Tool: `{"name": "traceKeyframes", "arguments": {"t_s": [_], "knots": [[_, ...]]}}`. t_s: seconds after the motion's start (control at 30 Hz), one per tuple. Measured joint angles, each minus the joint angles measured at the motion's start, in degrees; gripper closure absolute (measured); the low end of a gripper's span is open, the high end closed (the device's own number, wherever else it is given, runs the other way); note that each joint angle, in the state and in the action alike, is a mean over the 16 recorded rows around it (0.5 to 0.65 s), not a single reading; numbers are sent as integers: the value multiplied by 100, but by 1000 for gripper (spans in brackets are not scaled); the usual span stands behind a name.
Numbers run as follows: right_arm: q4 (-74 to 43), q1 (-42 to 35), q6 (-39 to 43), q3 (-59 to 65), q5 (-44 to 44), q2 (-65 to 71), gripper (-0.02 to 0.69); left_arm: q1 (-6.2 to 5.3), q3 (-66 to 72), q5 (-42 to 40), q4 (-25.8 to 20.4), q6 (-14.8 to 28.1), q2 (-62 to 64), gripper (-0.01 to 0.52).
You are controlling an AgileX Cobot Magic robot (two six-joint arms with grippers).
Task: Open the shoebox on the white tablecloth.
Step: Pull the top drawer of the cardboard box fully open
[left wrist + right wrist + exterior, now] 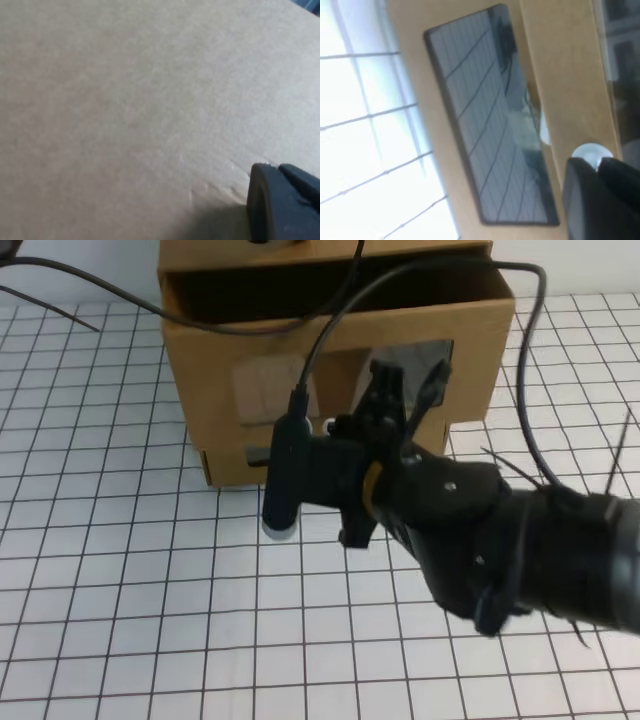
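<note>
Ext high view: saw shoebox (220, 390) upper centre of frame on white tablecloth (120, 570), drawer pulled fwd with dark gap open along its top edge. Right arm (520, 550) came in from lower right, hid most of clear window (425, 355) and box front. Right gripper (385, 380) pointed up-frame at box front, fingers drawn nearly together; whether pinching anything, couldn't tell from here. Small white knob (329, 425) peeked out left of wrist, mid-frame. Black cables (330, 320) draped across box top, over gap.

Right wrist view: showed what high view hid — window (490, 125) tilted across centre, grid reflected in it, second cardboard face (565, 75) at right. White handle (590, 152) lower right, touching dark finger (600, 200) tip; clamped or just touching, couldn't tell.

Left wrist view: nothing but plain brown cardboard (125, 100) filling frame, two dark fingers (280, 205) lower right. Left gripper's jaw state couldn't be told.
</note>
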Motion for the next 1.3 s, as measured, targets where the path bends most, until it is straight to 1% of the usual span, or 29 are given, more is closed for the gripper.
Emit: {"name": "traceKeyframes", "arguments": {"t_s": [0.4, 0.67, 0.87, 1.0, 1.3], "knots": [[571, 854, 131, 1056, 606, -1018, 655, 0, 0, 13, 10, -115, 0, 519], [1128, 1370, 123, 1386, 1072, -1326, 654, 0, 0, -16, 88, -210, 0, 519], [1337, 1587, 182, 1505, 1274, -1392, 650, 0, -1, -33, 143, -239, 0, 519], [1466, 1650, 287, 1547, 1316, -1437, 628, 0, -3, -34, 164, -245, -8, 519], [2002, 1668, 541, 1519, 1374, -1844, 533, 0, -65, 2, 266, -245, -125, 519]]}}
